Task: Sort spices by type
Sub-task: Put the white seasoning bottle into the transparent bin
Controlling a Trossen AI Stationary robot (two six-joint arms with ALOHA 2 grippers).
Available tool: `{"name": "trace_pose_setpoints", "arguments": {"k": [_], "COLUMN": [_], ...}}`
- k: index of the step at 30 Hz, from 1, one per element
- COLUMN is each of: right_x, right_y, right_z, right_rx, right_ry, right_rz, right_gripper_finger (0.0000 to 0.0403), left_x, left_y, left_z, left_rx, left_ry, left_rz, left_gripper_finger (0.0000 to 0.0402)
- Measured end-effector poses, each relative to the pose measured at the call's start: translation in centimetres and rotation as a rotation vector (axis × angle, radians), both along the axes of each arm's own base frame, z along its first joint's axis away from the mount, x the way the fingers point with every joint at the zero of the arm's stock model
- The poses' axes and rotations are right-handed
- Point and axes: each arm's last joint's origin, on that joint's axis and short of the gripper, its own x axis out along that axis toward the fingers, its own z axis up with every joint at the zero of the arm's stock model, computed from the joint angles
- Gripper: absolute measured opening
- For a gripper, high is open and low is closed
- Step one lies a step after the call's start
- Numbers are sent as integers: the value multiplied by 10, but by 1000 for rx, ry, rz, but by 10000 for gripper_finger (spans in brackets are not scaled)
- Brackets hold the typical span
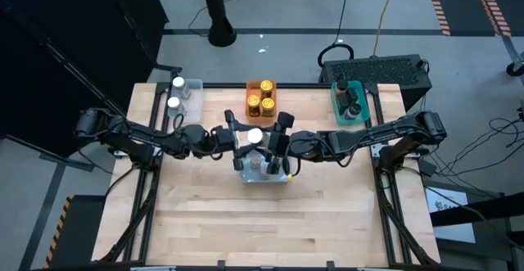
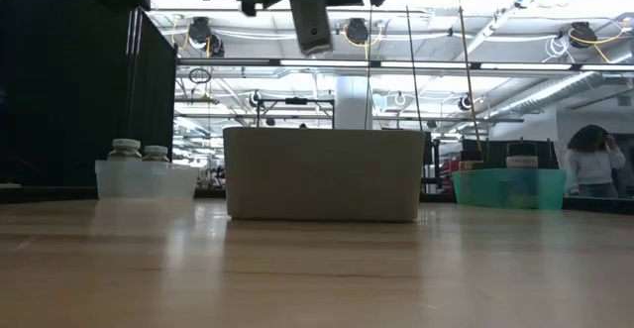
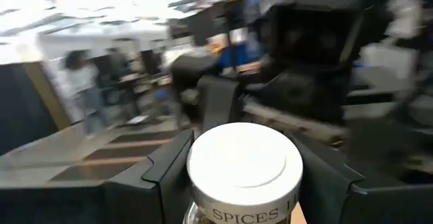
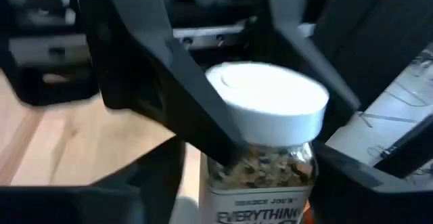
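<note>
One pale wooden table [image 1: 270, 222], cluttered workshop behind.

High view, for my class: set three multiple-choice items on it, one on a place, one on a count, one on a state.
1. Where does the orange bin stand?
A. Between the clear bin and the teal bin
B. At the table's near edge
C. On the floor

2. How many gold-lidded jars are in it?
A. One
B. Three
C. Six

3. The white-lidded jar is:
A. Lying on the table
B. Up in the air over the middle bin
C. Standing in the teal bin

Answers: A, the three bins line the far edge; B, three gold lids show; B, the low view shows it hanging above the bin, between the left gripper and right gripper.
</note>
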Motion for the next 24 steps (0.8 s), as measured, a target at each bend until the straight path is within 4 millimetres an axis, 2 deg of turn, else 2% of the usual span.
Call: {"name": "trace_pose_setpoints", "arguments": {"k": [3,6,9,14,24], "right_x": [-1,-3,-8,-8,-8], "right_y": [-2,-4,-11,-18,-19], "right_z": [3,3,5,2,0], "right_rx": [13,39,57,78,72], "right_ry": [-26,-48,-56,-30,-12], "right_rz": [-42,-170,-267,-287,-293], "right_gripper_finger": [292,314,316,302,298], "left_x": [-1,-8,-19,-45,-100], "left_y": [3,10,17,30,71], "left_z": [-1,-1,0,-4,-12], "left_rx": [-44,-63,-73,-107,-269], "left_ry": [10,73,144,239,105], "left_rz": [105,299,554,872,1059], "left_gripper_finger": [211,211,211,211,211]}}
